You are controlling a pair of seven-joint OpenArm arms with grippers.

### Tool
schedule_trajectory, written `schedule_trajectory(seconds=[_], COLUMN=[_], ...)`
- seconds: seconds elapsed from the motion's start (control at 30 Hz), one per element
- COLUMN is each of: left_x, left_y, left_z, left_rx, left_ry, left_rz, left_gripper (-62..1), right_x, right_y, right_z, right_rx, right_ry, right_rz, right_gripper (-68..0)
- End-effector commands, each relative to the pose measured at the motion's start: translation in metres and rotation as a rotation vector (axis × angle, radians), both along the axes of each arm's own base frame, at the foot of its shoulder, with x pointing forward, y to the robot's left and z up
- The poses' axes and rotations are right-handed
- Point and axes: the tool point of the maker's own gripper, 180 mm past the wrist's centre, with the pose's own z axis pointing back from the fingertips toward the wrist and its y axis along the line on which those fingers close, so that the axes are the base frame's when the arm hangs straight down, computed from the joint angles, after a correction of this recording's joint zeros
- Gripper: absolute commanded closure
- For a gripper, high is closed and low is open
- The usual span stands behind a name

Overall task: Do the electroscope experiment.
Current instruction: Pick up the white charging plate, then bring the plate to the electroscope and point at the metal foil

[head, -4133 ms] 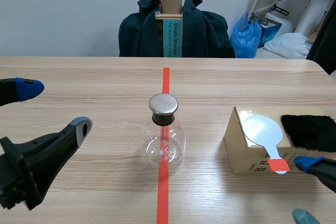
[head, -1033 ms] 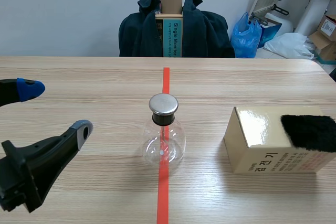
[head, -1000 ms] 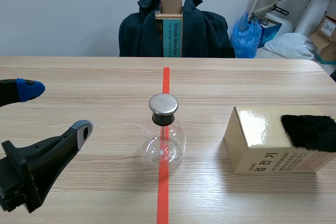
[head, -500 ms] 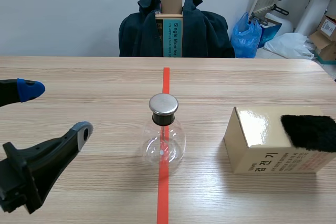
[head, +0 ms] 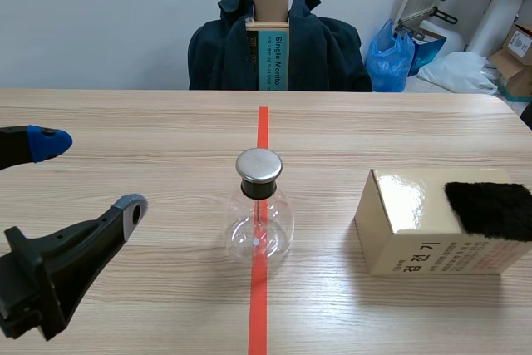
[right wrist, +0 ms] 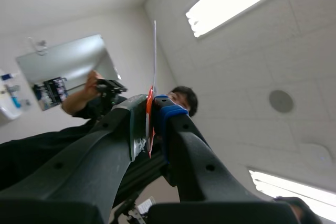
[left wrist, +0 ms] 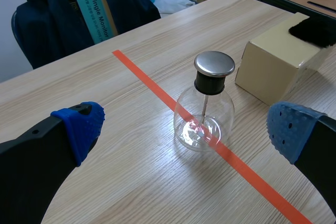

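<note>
1. The glass flask (head: 259, 218) with a metal cap stands on the table (head: 125, 122), on the red tape line (head: 257, 305).
2. The left gripper (head: 87, 174) sits near the flask, fingers spread wide and holding nothing.
3. The right gripper (right wrist: 153, 106) points at the ceiling, clamped on a thin plate (right wrist: 154, 51) seen edge-on, seemingly by its orange-red end.
4. A black fur pad (head: 490, 209) lies on the box (head: 416, 222).

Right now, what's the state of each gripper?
Left gripper: open, holding nothing.
Right gripper: fingers shut on the thin paddle, seen edge-on.
</note>
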Motion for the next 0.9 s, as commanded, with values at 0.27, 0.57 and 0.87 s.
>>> schedule_trajectory(seconds=[0.27, 0.57, 0.87], left_x=[0.0, -0.012, 0.012], left_y=[-0.003, -0.008, -0.032], left_z=[0.005, -0.036, -0.091], left_rx=[-0.019, 0.072, -0.012], left_ry=[-0.011, 0.115, 0.161], left_rz=[-0.007, -0.067, -0.167], left_gripper=[-62.3, -14.1, -2.3], right_x=[0.008, 0.008, 0.008], right_y=[0.012, 0.012, 0.011], right_z=[0.005, 0.005, 0.005], right_rx=[0.016, 0.023, 0.028], right_ry=[0.01, 0.012, 0.011], right_rz=[0.087, 0.098, 0.097], right_gripper=[-0.7, -0.7, -0.7])
